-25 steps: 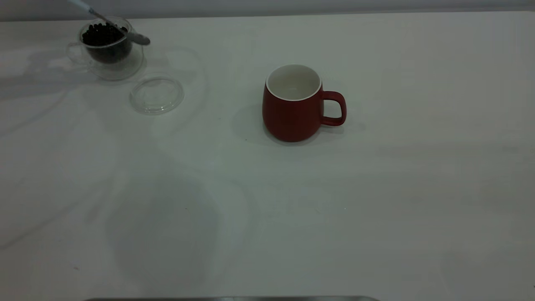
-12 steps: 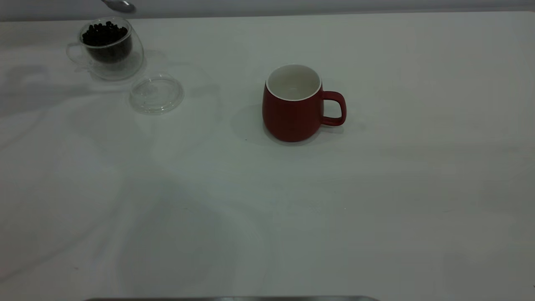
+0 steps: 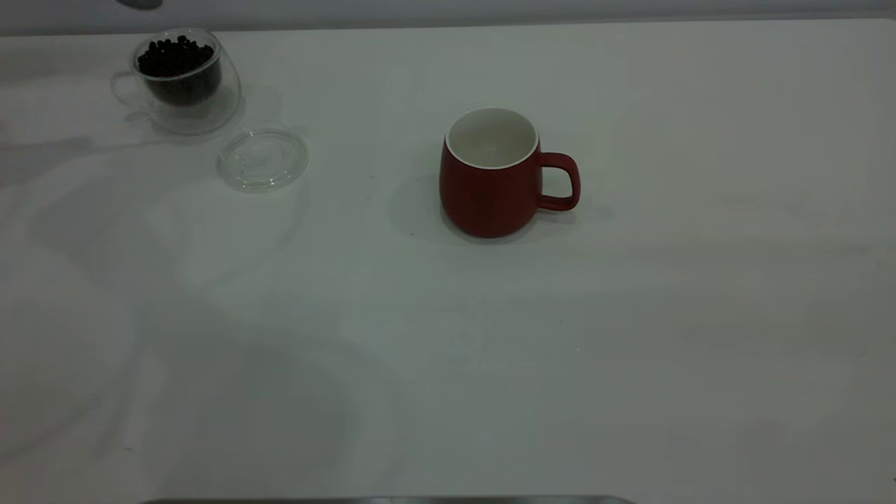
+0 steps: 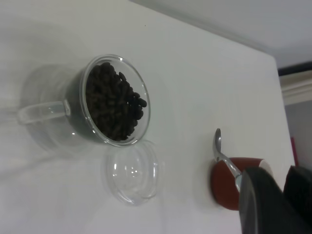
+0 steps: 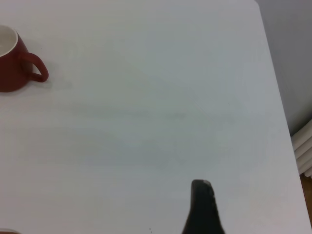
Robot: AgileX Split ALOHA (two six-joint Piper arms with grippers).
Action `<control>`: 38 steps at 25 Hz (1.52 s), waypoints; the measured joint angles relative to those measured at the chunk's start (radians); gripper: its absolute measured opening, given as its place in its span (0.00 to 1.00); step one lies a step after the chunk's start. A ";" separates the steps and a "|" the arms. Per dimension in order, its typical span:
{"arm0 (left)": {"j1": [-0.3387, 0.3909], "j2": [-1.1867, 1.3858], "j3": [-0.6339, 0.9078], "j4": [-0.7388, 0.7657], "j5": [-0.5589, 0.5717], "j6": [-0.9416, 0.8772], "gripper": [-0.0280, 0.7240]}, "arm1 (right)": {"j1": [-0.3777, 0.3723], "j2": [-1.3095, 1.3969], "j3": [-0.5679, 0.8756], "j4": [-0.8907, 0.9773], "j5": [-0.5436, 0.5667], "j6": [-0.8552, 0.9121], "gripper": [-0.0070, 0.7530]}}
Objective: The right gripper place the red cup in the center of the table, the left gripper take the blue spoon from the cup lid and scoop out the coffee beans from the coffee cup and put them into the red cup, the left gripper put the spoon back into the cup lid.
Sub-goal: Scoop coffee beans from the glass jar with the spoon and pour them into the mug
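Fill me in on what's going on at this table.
The left gripper holds the spoon in the air above the table, away from the glass cup full of coffee beans. The clear lid lies bare beside that cup. The red mug stands mid-table, no beans visible inside. The right gripper hangs over bare table, holding nothing visible.

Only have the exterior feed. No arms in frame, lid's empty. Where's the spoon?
Observer: Left wrist view shows the spoon in the left gripper, lifted off the table.
Operator: Beans in it?
Observer: Can't tell. Its bowl shows edge-on in that view.
Operator: Right arm?
Observer: Right wrist view puts the right gripper over bare table, well clear of the red cup, on its handle side.
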 joint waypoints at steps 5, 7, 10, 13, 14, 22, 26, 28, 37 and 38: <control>0.000 0.047 0.000 -0.011 -0.081 0.064 0.20 | 0.000 0.000 0.000 0.000 0.000 0.001 0.79; 0.000 0.071 0.000 -0.032 -0.103 0.079 0.20 | 0.000 0.000 0.000 0.000 0.000 0.001 0.79; 0.000 0.102 0.000 -0.081 -0.104 0.101 0.20 | 0.000 0.000 0.000 0.000 0.000 0.001 0.79; 0.000 0.123 0.000 -0.102 -0.074 0.109 0.20 | 0.000 0.000 0.000 0.000 0.000 0.001 0.79; 0.000 0.127 0.000 -0.104 -0.064 0.110 0.20 | 0.000 0.000 0.000 0.000 0.000 0.000 0.79; 0.006 0.131 0.000 -0.131 -0.135 0.144 0.20 | 0.000 0.000 0.000 0.000 0.000 0.000 0.79; 0.007 0.133 0.000 -0.135 -0.163 0.188 0.20 | 0.000 0.000 0.000 0.000 0.000 0.000 0.79; 0.007 0.133 0.000 -0.135 -0.171 0.205 0.20 | 0.000 0.000 0.000 0.000 0.000 0.000 0.79; 0.004 0.135 0.000 -0.142 -0.209 0.244 0.20 | 0.000 0.000 0.000 0.000 0.000 0.000 0.79; 0.000 0.137 0.000 -0.145 -0.210 0.245 0.20 | 0.000 0.000 0.000 0.000 0.000 0.000 0.79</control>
